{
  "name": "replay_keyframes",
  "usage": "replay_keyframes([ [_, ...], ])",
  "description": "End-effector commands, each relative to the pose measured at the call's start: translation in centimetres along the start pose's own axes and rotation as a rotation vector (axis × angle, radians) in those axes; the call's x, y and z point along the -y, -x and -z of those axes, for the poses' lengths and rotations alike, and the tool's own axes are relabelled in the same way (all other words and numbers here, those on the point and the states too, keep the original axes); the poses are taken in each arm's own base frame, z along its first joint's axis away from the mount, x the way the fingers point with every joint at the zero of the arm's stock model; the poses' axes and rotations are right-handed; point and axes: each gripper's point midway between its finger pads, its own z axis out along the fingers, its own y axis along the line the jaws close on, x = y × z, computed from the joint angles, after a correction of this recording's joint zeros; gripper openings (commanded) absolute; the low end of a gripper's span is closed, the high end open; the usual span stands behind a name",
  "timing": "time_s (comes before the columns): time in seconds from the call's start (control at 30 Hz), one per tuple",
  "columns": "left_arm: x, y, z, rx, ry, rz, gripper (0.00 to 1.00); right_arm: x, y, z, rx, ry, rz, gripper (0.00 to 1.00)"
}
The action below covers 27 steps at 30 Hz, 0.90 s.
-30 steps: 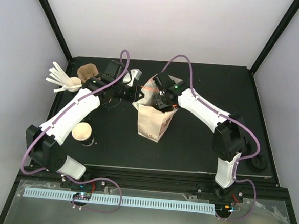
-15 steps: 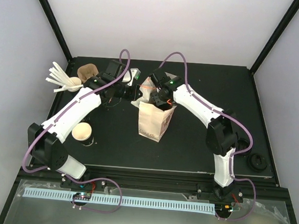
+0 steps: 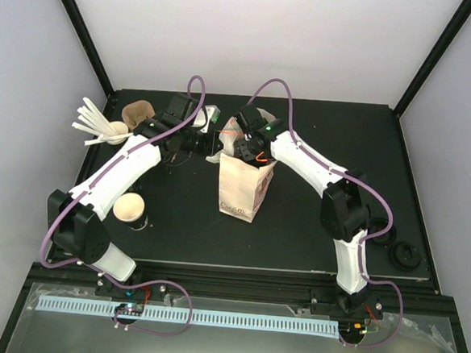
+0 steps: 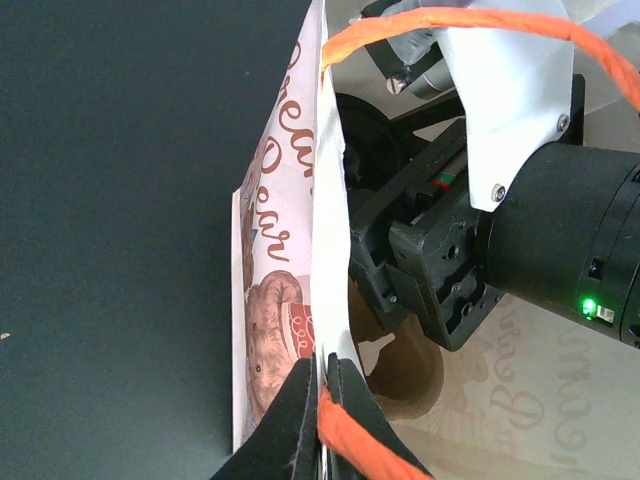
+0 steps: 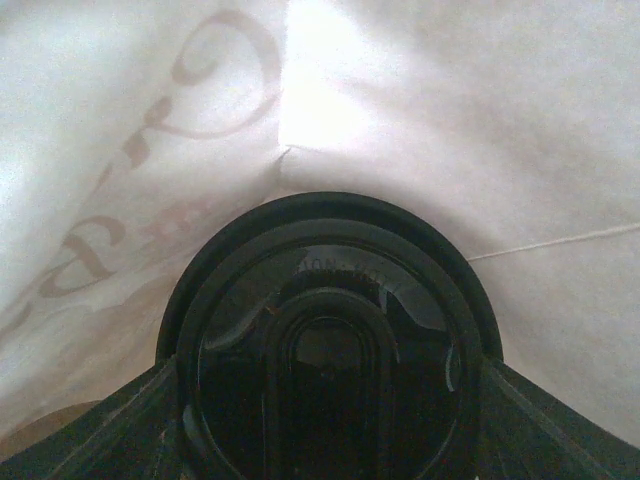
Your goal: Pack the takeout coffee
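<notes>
A takeout coffee (image 5: 325, 340), a cup whose round black lid fills the right wrist view, sits between the fingers of my right gripper (image 5: 328, 400), which is shut on it. White bag paper surrounds it on all sides. From above, my right gripper (image 3: 250, 149) reaches down into the mouth of the printed paper bag (image 3: 239, 194) standing mid-table. My left gripper (image 4: 322, 378) is shut on the bag's (image 4: 272, 250) rim beside its orange handle (image 4: 350, 440), holding the mouth apart. A brown pulp carrier (image 4: 412, 372) lies in the bag. A lidless black cup (image 3: 130, 209) stands front left.
A cup of white stirrer sticks (image 3: 95, 122) and a brown carrier (image 3: 137, 111) stand at the back left. A loose black lid (image 3: 406, 255) lies at the right edge, near the right arm's base. Black frame posts rise at the back corners.
My right arm has swung left and lowered its cup into the bag's mouth. The bag now stands straighter. My left gripper has kept its hold on the rim.
</notes>
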Motion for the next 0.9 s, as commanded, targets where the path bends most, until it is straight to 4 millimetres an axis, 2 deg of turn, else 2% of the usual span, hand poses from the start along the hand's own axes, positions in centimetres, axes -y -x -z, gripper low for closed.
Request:
replay_keyframes([
  [0.0, 0.1, -0.1, 0.0, -0.023, -0.003, -0.001, 0.02, -1.9, -14.4, -6.2, -0.523, 0.071, 0.071, 0.36],
  [0.27, 0.5, 0.3, 0.8, -0.014, -0.007, -0.020, 0.02, -1.4, -14.9, -1.6, -0.574, 0.104, 0.084, 0.35],
  [0.47, 0.4, -0.2, 0.9, -0.022, -0.006, -0.022, 0.02, -1.2, -15.0, -0.2, -0.609, 0.111, 0.092, 0.33],
  [0.57, 0.3, -0.5, 0.9, -0.025, -0.007, -0.020, 0.02, -1.1, -15.4, -1.2, -0.622, 0.095, 0.105, 0.33],
  [0.8, 0.2, -0.7, 0.8, -0.030, -0.007, -0.020, 0.02, -0.8, -14.2, -6.4, -0.569, 0.011, 0.117, 0.33],
  [0.87, 0.2, -0.7, 0.8, -0.030, -0.007, -0.020, 0.02, -1.1, -14.3, -7.1, -0.571, 0.016, 0.110, 0.33],
])
